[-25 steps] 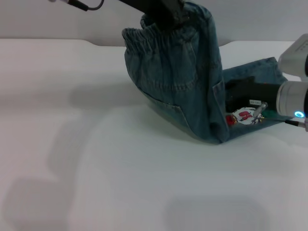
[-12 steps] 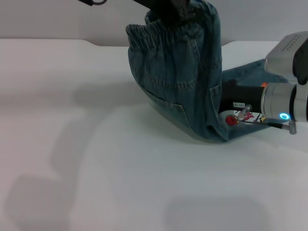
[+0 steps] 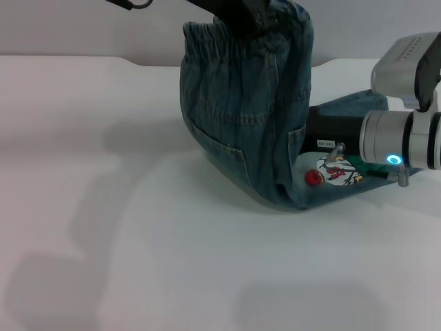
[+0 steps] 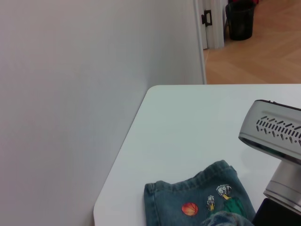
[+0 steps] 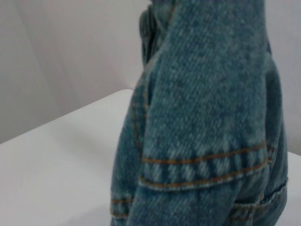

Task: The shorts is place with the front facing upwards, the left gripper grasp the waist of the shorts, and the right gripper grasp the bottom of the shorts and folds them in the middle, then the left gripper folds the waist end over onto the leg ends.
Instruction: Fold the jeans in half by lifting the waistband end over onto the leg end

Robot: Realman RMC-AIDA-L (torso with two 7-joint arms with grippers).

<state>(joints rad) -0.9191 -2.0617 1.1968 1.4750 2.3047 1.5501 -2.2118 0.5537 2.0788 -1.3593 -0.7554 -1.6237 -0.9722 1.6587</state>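
Note:
The blue denim shorts [image 3: 241, 117] hang from my left gripper [image 3: 244, 12], which is shut on the ruffled waist of the shorts [image 3: 220, 38] at the top of the head view. Their lower part lies flat on the white table [image 3: 138, 241]. The leg ends [image 4: 188, 188] carry a cartoon patch [image 3: 337, 171] and an orange ball [image 3: 313, 178]. My right gripper [image 3: 324, 129] reaches in from the right just above the lying denim, its tip hidden behind the hanging cloth. Close denim [image 5: 202, 117] fills most of the right wrist view.
The right arm's silver wrist with a blue light [image 3: 394, 160] and its pale housing [image 4: 275, 134] hover over the lying legs. A wall [image 4: 70, 94] borders the table's far edge. A doorway and a dark bin [image 4: 240, 19] stand beyond.
My right arm has slid left across the lying legs, toward the hanging cloth. The hanging part and its fold have shifted slightly left. The left gripper holds almost the same place.

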